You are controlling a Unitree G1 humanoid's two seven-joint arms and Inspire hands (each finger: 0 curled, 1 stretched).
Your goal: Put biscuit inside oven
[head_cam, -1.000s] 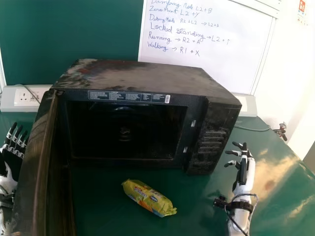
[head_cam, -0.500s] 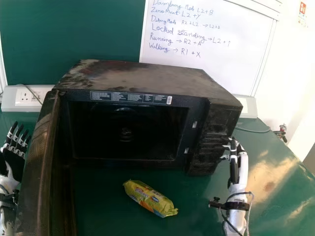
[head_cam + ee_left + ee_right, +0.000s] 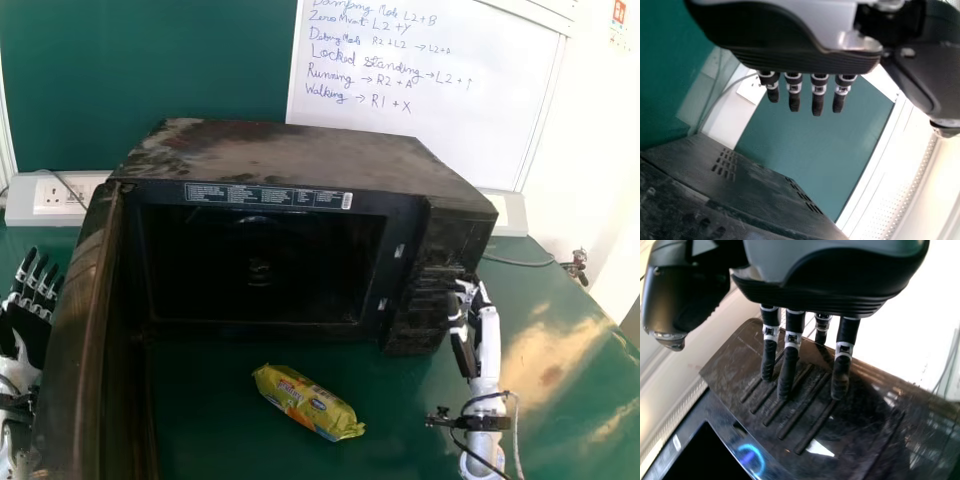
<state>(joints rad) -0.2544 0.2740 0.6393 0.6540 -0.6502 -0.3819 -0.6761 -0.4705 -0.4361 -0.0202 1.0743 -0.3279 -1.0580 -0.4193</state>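
The right hand (image 3: 487,343), fingers loosely extended beside the oven's (image 3: 290,158) control side, looks the nearer one to me. From there the biscuit packet (image 3: 308,402) lies leftward and closer to the robot, on the bench (image 3: 560,425), slanting from far left to near right.

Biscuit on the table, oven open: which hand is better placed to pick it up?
Right, I'd say. The right hand is at the oven's right side, no door between it and the biscuit. The open door stands between the left hand and it.
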